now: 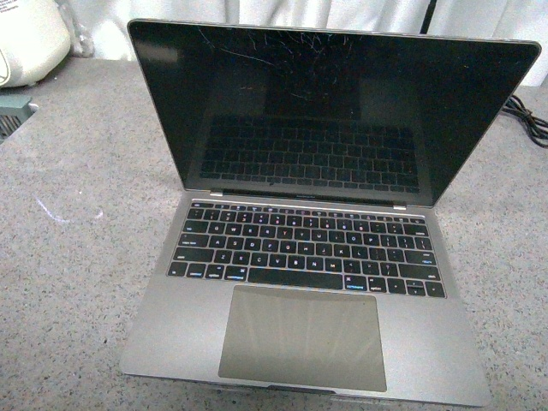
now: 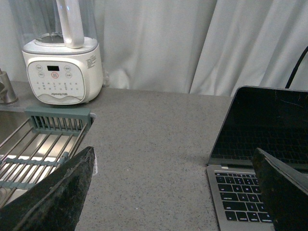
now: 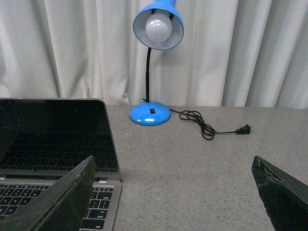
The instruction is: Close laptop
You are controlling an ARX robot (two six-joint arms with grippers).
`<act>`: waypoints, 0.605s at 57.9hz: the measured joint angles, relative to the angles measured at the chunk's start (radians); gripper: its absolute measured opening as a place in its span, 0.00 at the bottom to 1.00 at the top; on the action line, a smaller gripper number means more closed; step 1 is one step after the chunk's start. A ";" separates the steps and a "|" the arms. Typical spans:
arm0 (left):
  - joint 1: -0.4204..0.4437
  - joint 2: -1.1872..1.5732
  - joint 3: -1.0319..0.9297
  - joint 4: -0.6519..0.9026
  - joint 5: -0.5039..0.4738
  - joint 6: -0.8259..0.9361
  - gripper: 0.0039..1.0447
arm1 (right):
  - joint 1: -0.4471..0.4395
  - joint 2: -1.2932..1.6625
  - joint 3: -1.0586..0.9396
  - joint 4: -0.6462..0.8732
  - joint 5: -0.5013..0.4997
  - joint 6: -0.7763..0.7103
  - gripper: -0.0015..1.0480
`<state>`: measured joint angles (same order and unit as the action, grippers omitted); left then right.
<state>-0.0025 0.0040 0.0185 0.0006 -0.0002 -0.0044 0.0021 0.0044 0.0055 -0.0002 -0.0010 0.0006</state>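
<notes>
Grey speckled surface (image 1: 77,214), with a white curtain (image 2: 154,43) hanging behind it. Principal item: laptop (image 1: 308,257), sitting in the middle of the surface directly in front of me. Its base is lying flat, with the trackpad (image 1: 300,338) nearest me and the keyboard (image 1: 304,253) beyond it. The lid (image 1: 325,30) is standing fully open, and its scratched black screen (image 1: 342,111) is facing me. Left-hand items: a white appliance (image 2: 62,72) with a button panel is standing at the back, and a wire rack (image 2: 43,139) is sitting just in front of it, both well apart from the laptop. Right-hand items: a blue lamp (image 3: 156,29) is standing by the curtain, and its cord (image 3: 207,127) is trailing unplugged across the surface. Left fingers (image 2: 53,199): I am holding them spread apart with nothing between them, hovering off the laptop's left edge. Right fingers (image 3: 55,202): I am holding these spread and empty too, off its right edge near the screen corner. Neither arm is showing in the front view, and neither is touching the laptop. Progress, as I am judging it: nothing is done yet, since the lid is not lowered at all. The whole job is outstanding: reaching the lid's top edge, then tipping it forward and down until it is lying shut on the keyboard.
</notes>
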 joint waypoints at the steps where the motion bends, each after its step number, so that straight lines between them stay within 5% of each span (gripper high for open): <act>1: 0.000 0.000 0.000 0.000 0.000 0.000 0.94 | 0.000 0.000 0.000 0.000 0.000 0.000 0.91; 35: 0.000 0.000 0.000 0.000 0.000 0.000 0.94 | 0.000 0.000 0.000 0.000 0.000 0.000 0.91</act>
<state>-0.0025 0.0040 0.0185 0.0006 -0.0002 -0.0044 0.0021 0.0044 0.0055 -0.0002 -0.0010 0.0006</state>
